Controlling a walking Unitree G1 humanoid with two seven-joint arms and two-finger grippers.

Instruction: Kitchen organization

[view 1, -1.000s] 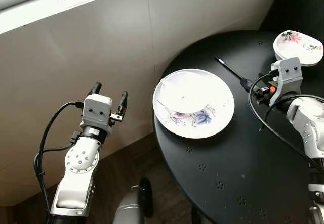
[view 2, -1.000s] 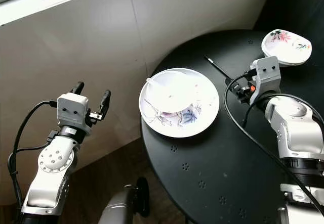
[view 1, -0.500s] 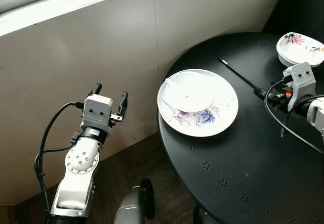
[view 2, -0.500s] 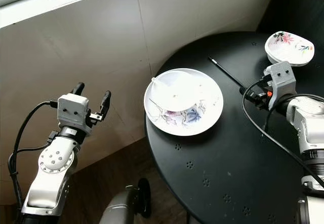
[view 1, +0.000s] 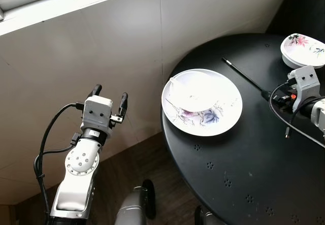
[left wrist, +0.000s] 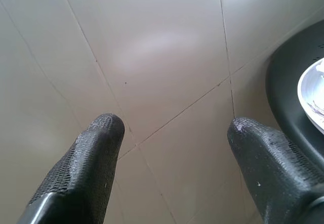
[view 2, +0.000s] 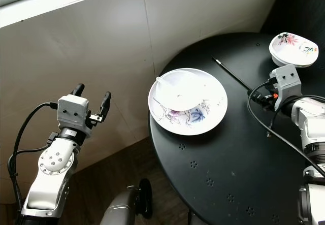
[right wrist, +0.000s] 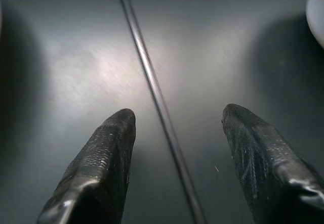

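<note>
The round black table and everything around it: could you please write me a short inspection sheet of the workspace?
Surface: round black table, dotted pattern.
Job's things: flowered plate with a white bowl on it; second flowered bowl at the far edge; thin black stick lying flat.
Clutter: nothing seen.
Grippers: right pincer open, straddling the stick; left pincer open, off the table, facing the wall.
Cables: black leads on both wrists.
Surroundings: pale tiled wall, dark floor.
</note>
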